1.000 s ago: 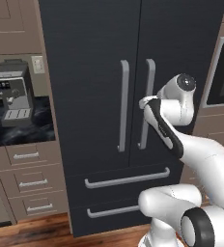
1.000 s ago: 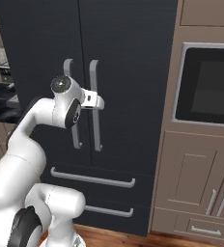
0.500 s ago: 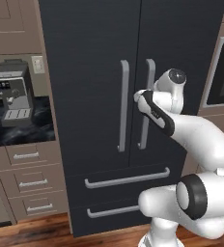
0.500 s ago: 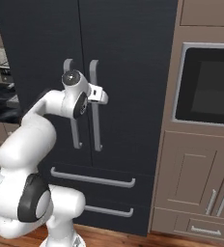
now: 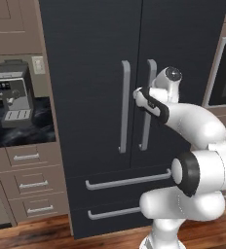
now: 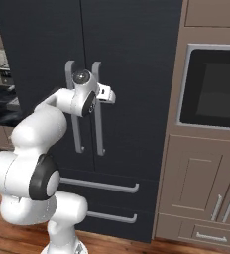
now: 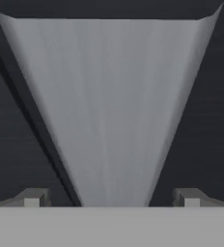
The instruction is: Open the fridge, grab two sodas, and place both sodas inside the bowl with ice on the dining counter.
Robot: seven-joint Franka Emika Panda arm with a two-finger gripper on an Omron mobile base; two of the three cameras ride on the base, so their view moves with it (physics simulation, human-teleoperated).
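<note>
The fridge (image 5: 90, 73) stands shut, both doors closed, its two long handles running vertically either side of the centre seam. The gripper (image 7: 111, 198) is up against the right door's handle (image 5: 147, 104), about a third of the way down from the handle's top end, in the lower half of the door.

In the hand view the grey bar runs straight away from the camera between the two fingertips (image 7: 33, 198), one tip on each side of it and a gap left at both. So the gripper is released, straddling the handle but not yet clenched on it. Its opening lies across the bar's long axis, which is the alignment a grasp needs.

From the right base view the hand (image 6: 103, 93) reaches the handle from the front, with the door face just behind it.

The next move, as I judge it, is to close on the bar and pull outward, swinging the door about its hinge on the fridge's right edge. No sodas can be seen while the doors are closed.
</note>
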